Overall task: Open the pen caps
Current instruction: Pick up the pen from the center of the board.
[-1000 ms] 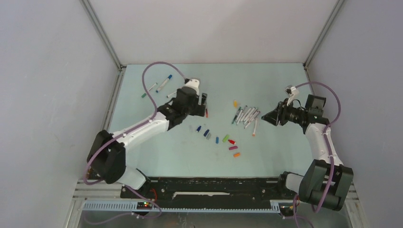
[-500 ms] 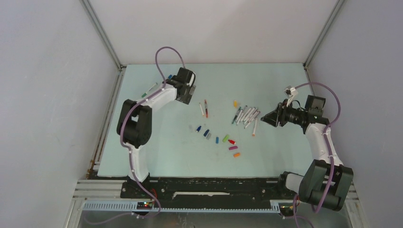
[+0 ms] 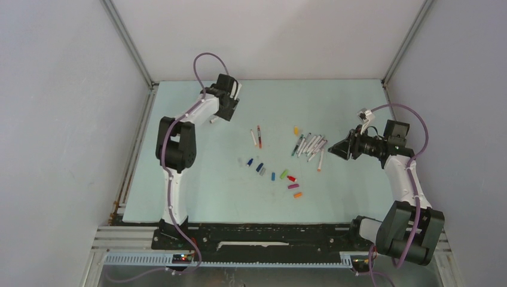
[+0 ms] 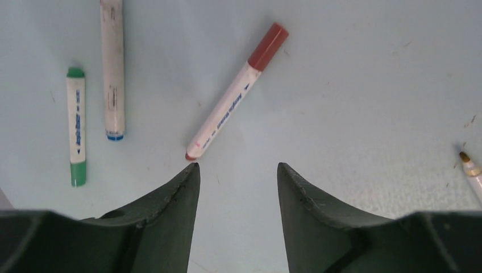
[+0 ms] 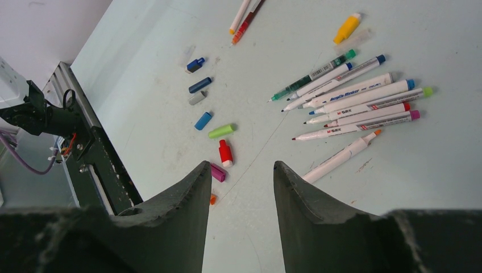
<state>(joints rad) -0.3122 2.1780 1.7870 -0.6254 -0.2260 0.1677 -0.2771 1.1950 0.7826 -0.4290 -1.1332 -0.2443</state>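
The left pincer (image 4: 237, 170) hangs over the table (image 4: 352, 85) with its jaws partly apart and nothing between them. Just beyond its tips lies the near end of a white marker (image 4: 224, 116), which slants away from the pincer with its brown-red cap (image 4: 268, 44) on the far end. Off to one side of the marker, a green marker (image 4: 77, 128) and a white pen with a blue end (image 4: 112, 68) lie close together. The loose pen caps are well apart from this pincer.

The right pincer (image 5: 241, 168) also stands part-open and empty above the table. The loose pen caps (image 5: 221, 131) lie in a line ahead of its tips. An orange cap (image 5: 212, 199) and a magenta cap (image 5: 217, 172) are nearest. A red cap (image 5: 225, 152), green, light blue, grey and two blue ones trail farther off. On the other side of the pincer's line a fan of uncapped pens (image 5: 358, 102) rests on the table. Beyond the fan sits a yellow cap (image 5: 347, 28).
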